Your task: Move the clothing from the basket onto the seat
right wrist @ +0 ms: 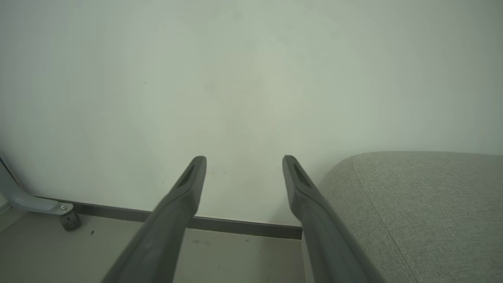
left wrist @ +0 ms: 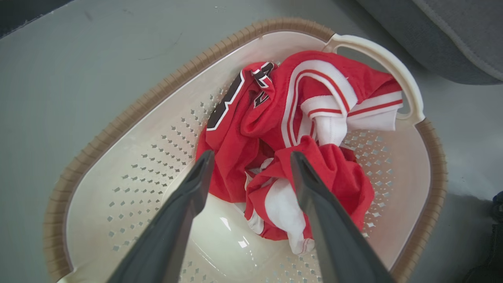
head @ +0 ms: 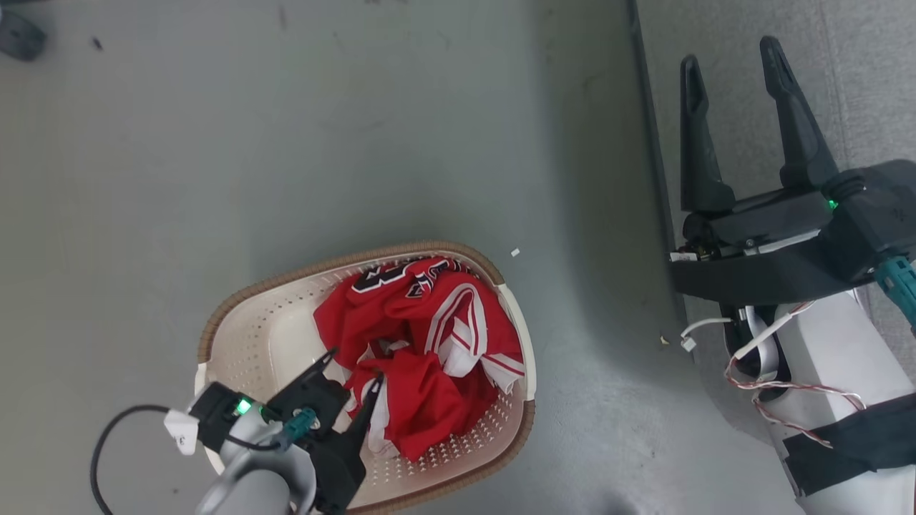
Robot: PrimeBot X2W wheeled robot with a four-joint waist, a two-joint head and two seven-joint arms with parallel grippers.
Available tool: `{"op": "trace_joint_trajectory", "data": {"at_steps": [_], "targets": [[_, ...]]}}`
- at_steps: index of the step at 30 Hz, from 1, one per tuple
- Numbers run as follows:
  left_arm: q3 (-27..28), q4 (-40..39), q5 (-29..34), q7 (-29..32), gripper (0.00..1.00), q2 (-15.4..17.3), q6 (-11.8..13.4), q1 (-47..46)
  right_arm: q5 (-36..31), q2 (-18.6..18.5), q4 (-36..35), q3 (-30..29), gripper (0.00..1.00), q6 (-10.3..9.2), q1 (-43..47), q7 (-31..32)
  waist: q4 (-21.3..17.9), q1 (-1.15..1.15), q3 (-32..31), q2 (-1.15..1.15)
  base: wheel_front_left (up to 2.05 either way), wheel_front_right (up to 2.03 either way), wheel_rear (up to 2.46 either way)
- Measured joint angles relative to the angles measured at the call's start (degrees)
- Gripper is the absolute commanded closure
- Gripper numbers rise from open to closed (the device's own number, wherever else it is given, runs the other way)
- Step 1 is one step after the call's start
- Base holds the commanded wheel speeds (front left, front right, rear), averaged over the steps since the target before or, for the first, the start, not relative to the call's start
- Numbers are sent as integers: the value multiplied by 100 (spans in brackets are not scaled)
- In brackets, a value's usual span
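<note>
Head view: the clothing (head: 429,343) lies as one crumpled red heap in the basket (head: 265,336), at lower centre of the frame. The heap fills the right half of the basket and reaches its right wall. The lettered jersey part is at the top; a folded red and white lobe is at the bottom. The heap's long axis runs top to bottom in this frame.

The left gripper (head: 356,365) stands at the heap's lower left edge, jaws open and empty, fingers pointing up and to the right into the heap. Left wrist view: the clothing (left wrist: 298,118) is directly ahead of the left gripper (left wrist: 251,155), and the near lobe with its white panel sits between the two fingers. Contact cannot be confirmed.

The right gripper (head: 731,54) is at the upper right, well apart from the basket, jaws open and empty, over the seat (head: 859,86).

Finding: the left arm is plainly the nearer. A short advance and a closure across the near lobe appears to be required.
</note>
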Motion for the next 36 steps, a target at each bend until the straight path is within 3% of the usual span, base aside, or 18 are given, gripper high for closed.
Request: {"op": "trace_joint_trajectory", "data": {"at_steps": [16, 31, 36], "targets": [[-499, 936, 0, -343, 0, 192, -136, -738, -212, 194, 13, 176, 0, 107, -626, -1, -127, 0, 684, 0, 0, 0, 0], [-1427, 1488, -80, -546, 0, 475, -137, -1345, -249, 450, 166, 368, 0, 183, -1020, -2, -425, -1, 1018, -1, 0, 0, 0], [-1584, 1621, -187, -595, 0, 254, -137, -1376, -249, 447, 226, 294, 0, 183, -1020, -1, -460, -1, 1077, -1, 0, 0, 0]]}}
